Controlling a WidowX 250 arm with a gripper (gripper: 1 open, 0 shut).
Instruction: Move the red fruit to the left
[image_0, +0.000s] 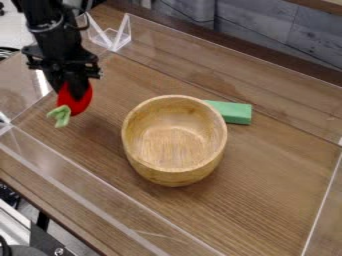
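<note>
- The red fruit (76, 97) was held between the black fingers of the gripper (74, 88), which were clenched on its upper body; the jaws stood only as far apart as the fruit's width allowed.
- The gripper was pointed straight down, presumably so that the fruit could be set onto the wooden table (267, 180) without being tipped or dragged.
- The fruit was hung with its light green leafy stem (59, 116) lowest and angled toward the picture's left, the red body being pinched above it; the soft stem appears to have been left free because the rounded body offers the firmer hold.
- The stem tip was seen very close to the table surface; whether it was touching could not be told.
- The fruit was held over the far left of the table, near the clear wall (27, 85), well apart from the wooden bowl (174, 138) at the centre.
- A flat green block (230, 112) was lying just behind the bowl on its right side, apart from the fruit and uninvolved.
- Judged from this position, the carrying part of the task was nearly finished, with only the setting down and letting go not yet done.
</note>
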